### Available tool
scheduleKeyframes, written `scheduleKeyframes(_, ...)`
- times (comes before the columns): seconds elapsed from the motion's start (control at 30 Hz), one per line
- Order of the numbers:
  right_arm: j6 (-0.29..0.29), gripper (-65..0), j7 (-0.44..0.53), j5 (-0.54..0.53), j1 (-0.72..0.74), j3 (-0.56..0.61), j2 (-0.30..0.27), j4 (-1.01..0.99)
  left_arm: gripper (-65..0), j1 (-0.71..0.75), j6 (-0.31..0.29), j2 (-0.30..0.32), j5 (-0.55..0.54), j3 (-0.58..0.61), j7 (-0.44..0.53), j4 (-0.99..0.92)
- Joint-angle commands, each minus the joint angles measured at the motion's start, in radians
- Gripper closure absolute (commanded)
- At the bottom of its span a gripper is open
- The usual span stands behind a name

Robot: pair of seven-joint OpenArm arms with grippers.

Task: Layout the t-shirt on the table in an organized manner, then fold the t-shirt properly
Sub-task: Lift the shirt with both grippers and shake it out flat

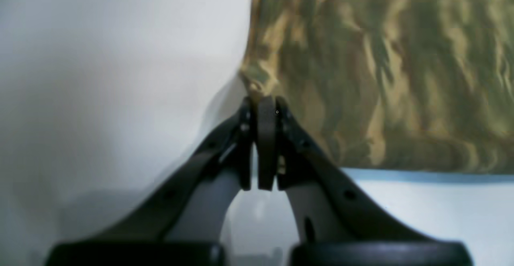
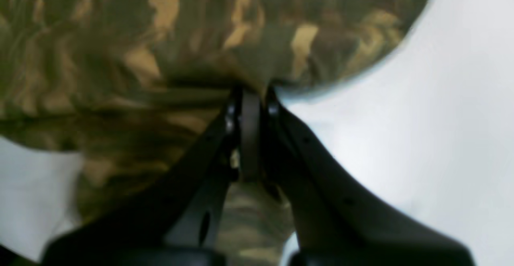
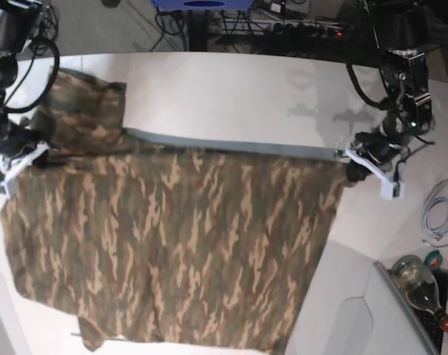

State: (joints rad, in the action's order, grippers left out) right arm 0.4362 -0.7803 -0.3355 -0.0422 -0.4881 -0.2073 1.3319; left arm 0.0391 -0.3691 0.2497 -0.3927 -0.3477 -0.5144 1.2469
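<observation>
1. The left hand is clamped shut on a corner of the t-shirt; the cloth is bunched just beyond its fingertips.
2. The right hand is closed on the opposite edge of the shirt, with fabric draped in front of and below it.
3. The shirt is stretched between the two hands, its top edge pulled taut and its lower part spread on the worktop, probably so it can be laid out flat before folding.
4. The grips are placed at the outer corners, probably to keep wrinkles out.
5. No brand, label or readable writing is seen on the shirt.
</observation>
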Motion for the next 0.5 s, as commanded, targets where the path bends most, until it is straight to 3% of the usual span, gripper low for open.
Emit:
scheduleKeyframes(0.0,-0.012,0.0,0.026,0.006,0.018,-0.013,-0.039,0.002,0.0,-0.025,0.015,0.027,-0.002,-0.015,0.055,-0.003)
scheduleKeyframes(0.47,-0.018,-0.2,0.023,0.006,-0.015,-0.010,-0.045,-0.102,0.0,0.066,0.017,0.029,-0.004,-0.021,0.070,-0.005)
